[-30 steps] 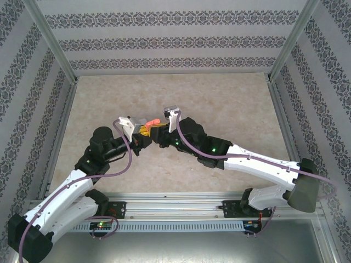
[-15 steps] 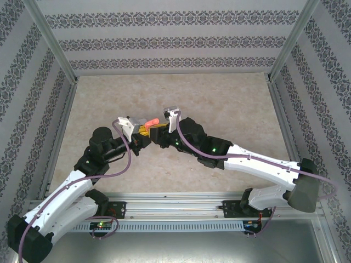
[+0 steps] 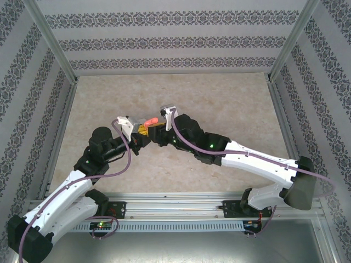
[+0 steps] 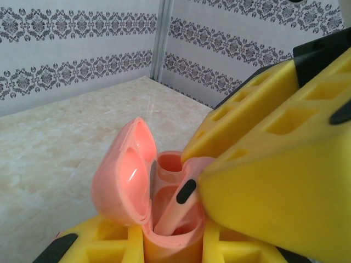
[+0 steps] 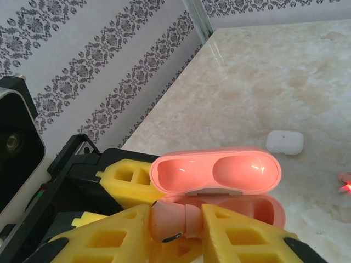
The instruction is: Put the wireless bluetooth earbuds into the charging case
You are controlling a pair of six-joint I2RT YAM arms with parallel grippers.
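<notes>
**Figure.** The salmon earbud point(image 4: 175, 211) stands stem-down in the mouth of the open charging case point(image 4: 167, 161), low in the centre of the left wrist view. The yellow fingers of the right gripper point(image 5: 173, 233) are clenched on its head. The left gripper point(image 4: 162, 252), at the bottom edge of that frame, is clamped on the base of the case, whose lid point(image 5: 216, 172) is thrown back. In the overhead view the pair sits mid-frame, where the two arms meet above the table point(image 3: 230, 98).

We judge the insertion begun but not seated, since the stem leans rather than lying along its well. To finish it well, we would first bring the stem in line with the well, then press straight down while the case is held rigid. The head should be let go only once it rests flush. The broad fingertips crowd the rim and the lid, so a skewed push could jam the bud or lever the case out of its clamp.

The table is a pale, marbled surface. In the right wrist view a white case point(image 5: 284, 142) lies on it at right of centre, and a small red bit point(image 5: 345, 187) sits at the right edge. Damask-striped walls point(image 5: 109, 49) and an aluminium post point(image 4: 159, 38) enclose the cell.
</notes>
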